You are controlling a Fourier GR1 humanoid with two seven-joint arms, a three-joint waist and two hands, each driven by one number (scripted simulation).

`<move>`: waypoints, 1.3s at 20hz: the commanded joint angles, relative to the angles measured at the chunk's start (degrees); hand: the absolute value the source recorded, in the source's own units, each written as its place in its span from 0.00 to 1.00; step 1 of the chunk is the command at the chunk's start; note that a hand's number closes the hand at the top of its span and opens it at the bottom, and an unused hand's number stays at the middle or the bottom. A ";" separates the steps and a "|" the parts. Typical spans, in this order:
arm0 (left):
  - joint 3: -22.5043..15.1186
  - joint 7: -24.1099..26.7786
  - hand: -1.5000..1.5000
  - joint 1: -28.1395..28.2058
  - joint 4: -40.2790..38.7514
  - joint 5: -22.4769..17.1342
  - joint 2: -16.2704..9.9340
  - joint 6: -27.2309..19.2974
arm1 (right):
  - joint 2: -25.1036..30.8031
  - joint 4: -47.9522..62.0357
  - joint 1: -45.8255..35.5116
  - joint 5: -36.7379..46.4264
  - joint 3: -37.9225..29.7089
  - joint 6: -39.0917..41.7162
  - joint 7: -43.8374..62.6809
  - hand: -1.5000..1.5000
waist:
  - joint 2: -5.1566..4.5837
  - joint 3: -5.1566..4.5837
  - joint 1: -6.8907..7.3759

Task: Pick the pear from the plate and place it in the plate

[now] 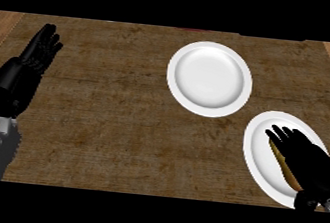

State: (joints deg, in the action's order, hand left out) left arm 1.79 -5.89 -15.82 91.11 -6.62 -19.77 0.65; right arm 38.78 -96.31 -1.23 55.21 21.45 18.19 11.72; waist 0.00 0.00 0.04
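One pear (283,165) lies under the right hand's (308,160) relaxed fingers, on the near plate (258,142).

A brown counter (122,129) (mottled, with paler wood at both sides) carries two white plates: far plate (209,78), near plate (261,158).

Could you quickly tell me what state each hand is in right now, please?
Left hand: open, fingers up, resting at the left edge, holding nothing.
Right hand: over the near plate, covering the pear; grip cannot be told.
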 commanded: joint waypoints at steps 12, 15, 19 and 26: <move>1.13 -1.30 0.50 -0.04 1.42 4.65 4.47 0.34 | -7.98 18.55 -4.87 11.32 -4.37 -2.79 -8.57 0.00 | 0.00 0.01 0.00; 3.20 -3.84 0.50 0.98 5.22 1.27 2.23 3.86 | -7.77 19.24 -6.75 13.61 -4.33 -1.55 -8.23 0.00 | 0.03 0.01 0.16; 2.46 -0.87 0.50 1.05 2.35 3.64 2.87 2.26 | -9.54 22.56 -6.26 12.04 -5.61 -18.67 -16.62 1.00 | -0.09 0.07 0.23; 0.91 -1.40 0.50 -1.47 1.70 3.53 4.26 2.76 | -1.88 38.76 -16.81 1.73 -22.40 -16.62 -23.14 1.00 | -1.07 0.32 1.90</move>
State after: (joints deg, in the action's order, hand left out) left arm 4.38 -6.96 -16.09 92.41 -3.88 -16.78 3.88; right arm 33.41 -67.66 -11.80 62.72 8.13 1.93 -7.98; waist -0.10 -0.62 0.64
